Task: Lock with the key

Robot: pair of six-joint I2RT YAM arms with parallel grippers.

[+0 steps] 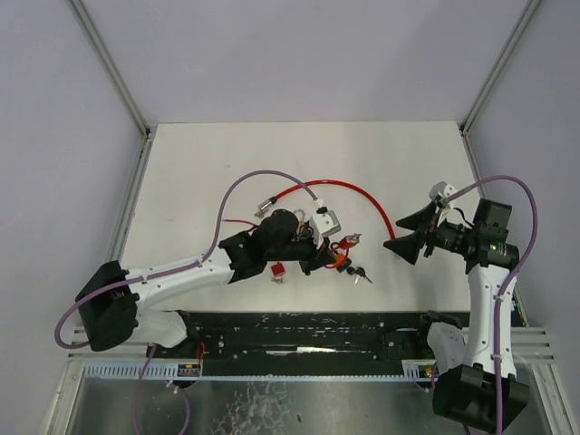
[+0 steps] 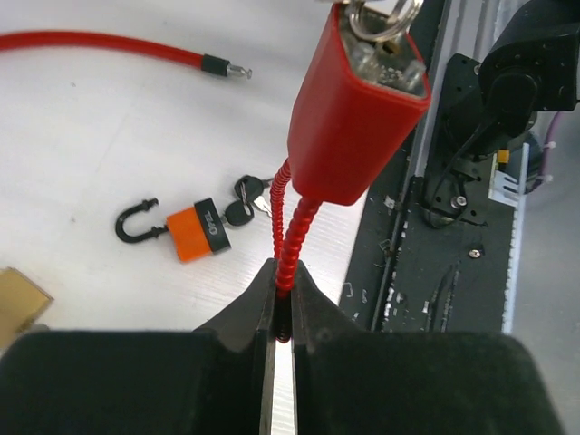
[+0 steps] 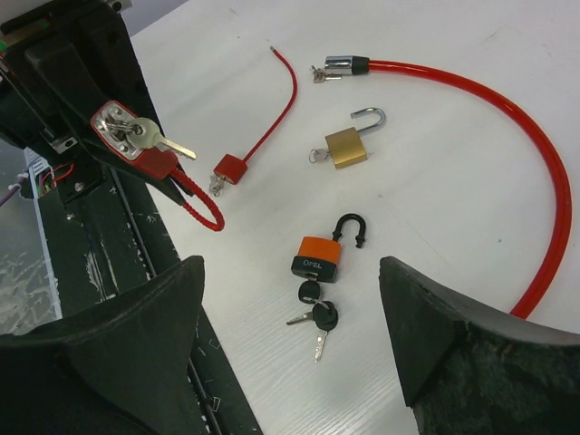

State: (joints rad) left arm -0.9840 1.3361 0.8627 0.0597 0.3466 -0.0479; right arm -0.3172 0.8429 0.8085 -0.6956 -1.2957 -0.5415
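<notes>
My left gripper [image 2: 284, 304] is shut on the ribbed red loop [image 2: 292, 236] of a red padlock [image 2: 349, 118]. It holds the lock off the table with a key [image 3: 169, 143] and key ring in its end. The same red padlock [image 3: 136, 136] shows at the left of the right wrist view. My right gripper [image 3: 290, 276] stands open to the right of an orange padlock [image 3: 319, 256], whose black shackle is open and whose bunch of keys [image 3: 317, 317] hangs from its keyhole. In the top view the left gripper [image 1: 331, 256] and right gripper [image 1: 408, 233] face each other.
A thick red cable lock [image 3: 535, 154] curves across the table, its silver end [image 3: 340, 65] lying free. A brass padlock [image 3: 344, 147] with open shackle and a small red lock [image 3: 228, 168] on a thin cable lie nearby. A black rail [image 2: 453, 245] runs along the near edge.
</notes>
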